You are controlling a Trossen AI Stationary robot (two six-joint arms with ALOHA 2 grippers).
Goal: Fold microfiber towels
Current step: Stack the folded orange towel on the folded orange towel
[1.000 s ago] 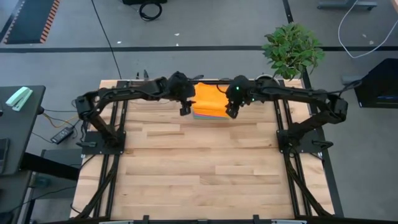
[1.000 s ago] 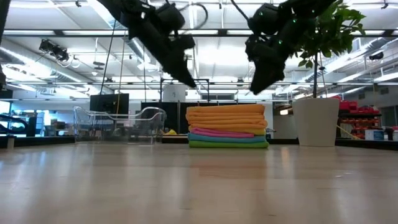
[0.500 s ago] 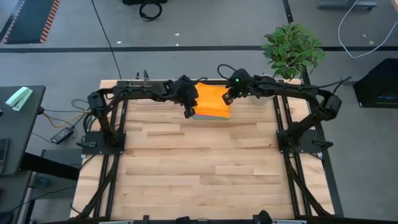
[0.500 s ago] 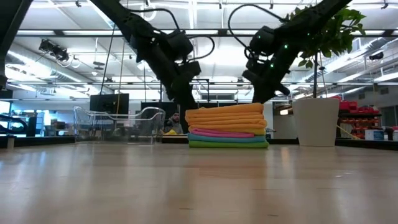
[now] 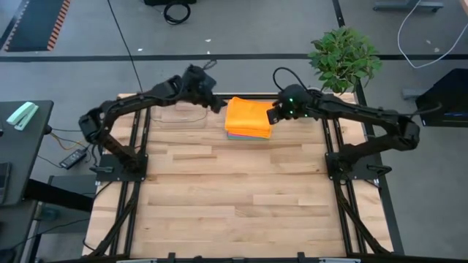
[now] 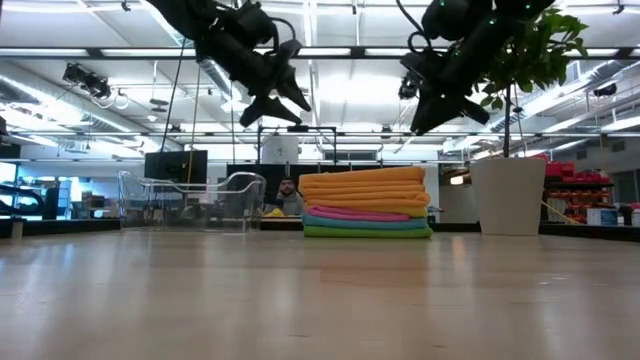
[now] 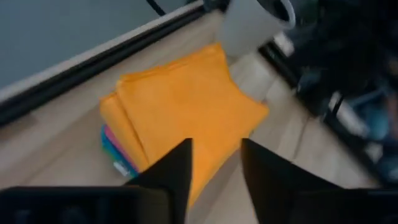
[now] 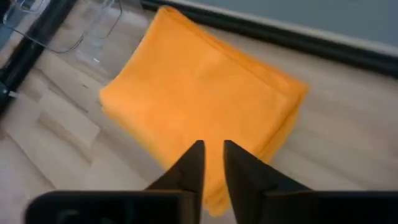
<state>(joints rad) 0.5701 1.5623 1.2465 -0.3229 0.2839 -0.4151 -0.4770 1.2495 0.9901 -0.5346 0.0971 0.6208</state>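
Note:
A stack of folded microfiber towels (image 5: 248, 118) lies at the table's far middle, its green bottom towel (image 6: 366, 232) flat on the wood. Blue, pink and yellow layers sit above it, with orange ones on top (image 8: 199, 106). My left gripper (image 7: 216, 163) hovers open above the stack's left side (image 6: 282, 106) and holds nothing. My right gripper (image 8: 213, 157) hangs above the stack's right side (image 6: 426, 116); only a narrow gap shows between its fingers, and nothing is in it. Both stand clear of the towels.
A clear plastic tray (image 5: 179, 113) stands left of the stack at the far edge. A potted plant (image 5: 344, 58) stands at the far right corner, its white pot (image 6: 510, 195) beside the stack. A person (image 6: 287, 193) shows in the room beyond. Bare wood (image 5: 234, 197) fills the near half.
Both grippers dipped to the upper edges of the stack, one on each side, then rose clear again, rolling at the wrist. My left gripper ended higher and farther toward the far left. The stack looks the same as before.

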